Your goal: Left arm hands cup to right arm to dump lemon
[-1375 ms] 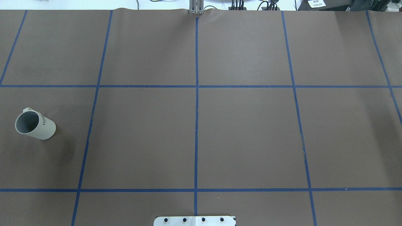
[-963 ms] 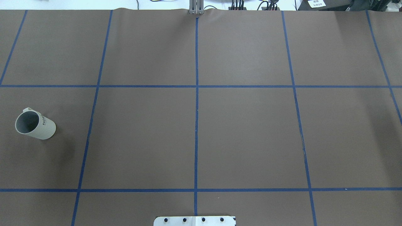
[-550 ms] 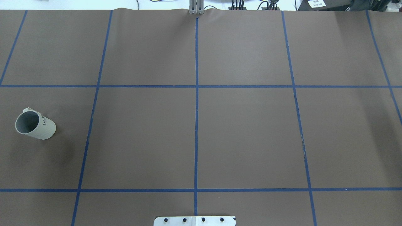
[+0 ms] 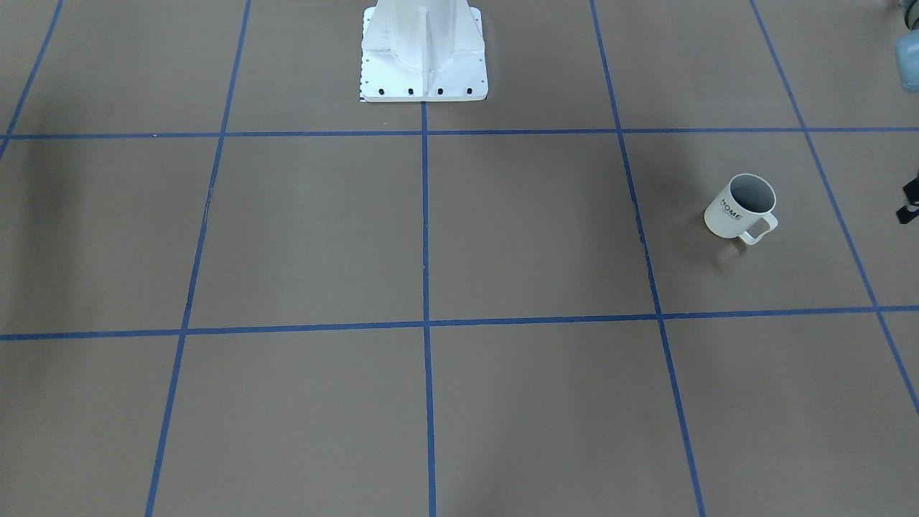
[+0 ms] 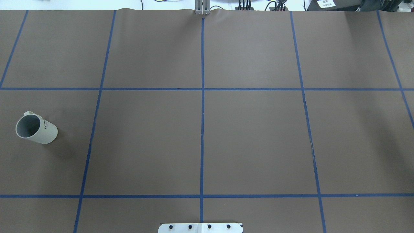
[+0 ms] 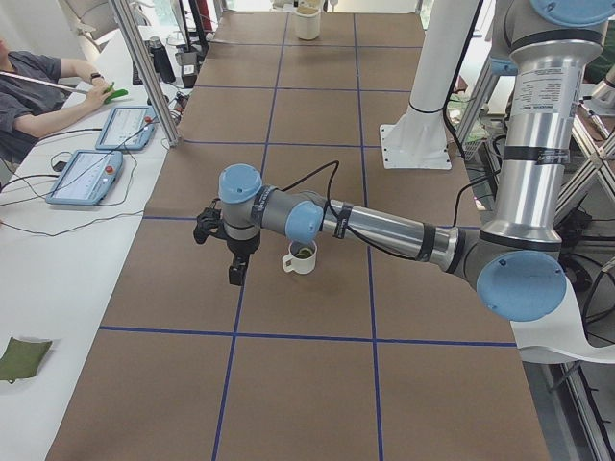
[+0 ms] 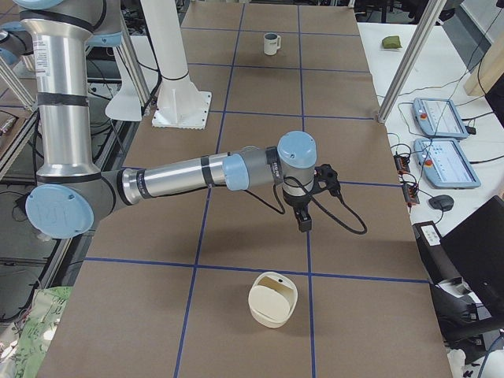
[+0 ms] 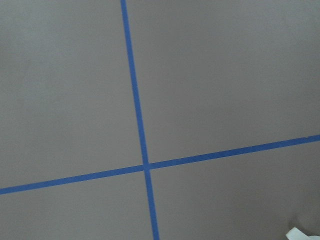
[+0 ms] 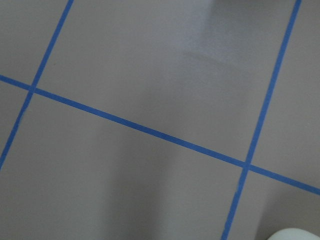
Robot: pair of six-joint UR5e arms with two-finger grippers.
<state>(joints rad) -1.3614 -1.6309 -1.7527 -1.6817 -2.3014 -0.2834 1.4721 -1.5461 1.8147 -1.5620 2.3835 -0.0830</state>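
The white "HOME" cup [image 5: 36, 128] stands upright at the table's left, and also shows in the front-facing view [image 4: 743, 208] and the left view [image 6: 300, 257]. A yellow-green lemon [image 6: 304, 253] lies inside it. The left arm [image 6: 365, 226] reaches out low. Its left gripper [image 6: 235, 269] points down just beyond the cup, apart from it; it is open. The right arm [image 7: 181, 175] holds the right gripper [image 7: 303, 220] above the table at the other end; it is open. Both wrist views show the brown mat and a bit of something white at the lower right corner.
A cream container [image 7: 273, 299] stands on the mat near the right gripper. The white robot base [image 4: 423, 54] sits at mid table. An operator [image 6: 34, 82] and tablets [image 6: 86, 176] are at the side table beyond the left gripper.
The cup has not moved in the overhead view and no arm shows there. The faint shadow below the cup has grown lighter.
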